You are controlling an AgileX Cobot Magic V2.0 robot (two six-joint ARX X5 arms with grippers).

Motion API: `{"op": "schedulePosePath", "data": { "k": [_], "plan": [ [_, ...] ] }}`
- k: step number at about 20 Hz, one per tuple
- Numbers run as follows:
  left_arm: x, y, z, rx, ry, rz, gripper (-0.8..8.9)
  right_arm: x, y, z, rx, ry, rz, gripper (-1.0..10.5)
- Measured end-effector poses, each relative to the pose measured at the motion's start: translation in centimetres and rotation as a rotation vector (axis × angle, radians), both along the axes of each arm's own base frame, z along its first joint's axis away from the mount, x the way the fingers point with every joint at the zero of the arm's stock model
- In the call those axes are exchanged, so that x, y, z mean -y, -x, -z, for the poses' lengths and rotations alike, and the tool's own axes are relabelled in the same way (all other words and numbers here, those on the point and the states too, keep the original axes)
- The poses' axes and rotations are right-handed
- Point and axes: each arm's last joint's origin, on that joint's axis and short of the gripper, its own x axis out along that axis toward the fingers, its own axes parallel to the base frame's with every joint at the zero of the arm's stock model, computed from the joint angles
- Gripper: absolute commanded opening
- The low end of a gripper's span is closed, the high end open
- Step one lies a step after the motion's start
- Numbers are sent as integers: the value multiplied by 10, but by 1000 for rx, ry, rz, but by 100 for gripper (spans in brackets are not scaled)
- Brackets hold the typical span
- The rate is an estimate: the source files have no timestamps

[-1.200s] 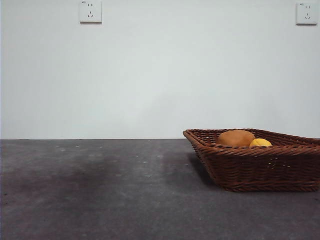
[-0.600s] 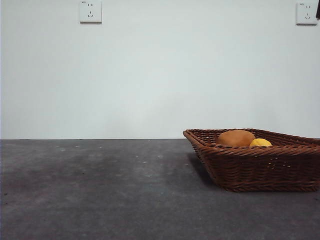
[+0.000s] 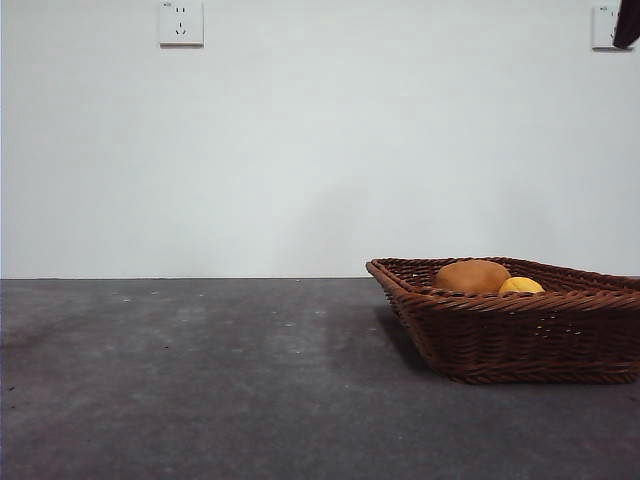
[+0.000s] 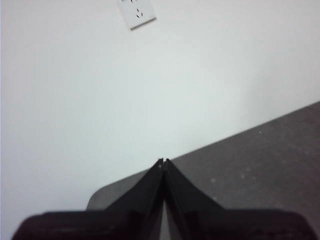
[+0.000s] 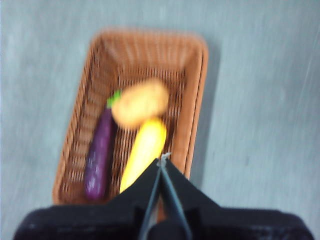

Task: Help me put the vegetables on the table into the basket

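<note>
From my station, all three vegetables lie inside the basket — the potato in the middle, the corn cob touching it, the purple eggplant along one side wall. My right gripper hangs high above the basket rim, jaws pressed together and empty. In the front view a black tip now shows larger at the top right corner than half a second ago. The left gripper sits closed too, over the bare table — facing the wall.
</note>
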Motion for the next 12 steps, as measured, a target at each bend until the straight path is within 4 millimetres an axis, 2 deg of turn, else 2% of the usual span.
{"op": "schedulePosePath", "data": {
  "k": [3, 4, 6, 8, 10, 12],
  "plan": [
    [-1, -5, 57, 76, 38, -11, -4, 0, -6, -5, 79, -5, 0, 1],
    [-2, -7, 81, 79, 68, -11, -4, 0, -7, -6, 101, -7, 0, 1],
    [-2, -10, 125, 35, 126, -10, -4, -1, -9, -8, 123, -8, 0, 1],
    [-2, -11, 160, -9, 184, -10, -4, -1, -9, -8, 125, -8, 0, 1],
    [-2, -12, 185, -34, 234, -12, -4, -1, -9, -8, 125, -8, 0, 1],
    [-2, -11, 194, -104, 261, -25, -4, -1, -9, -8, 125, -8, 0, 1]
  ]
}}
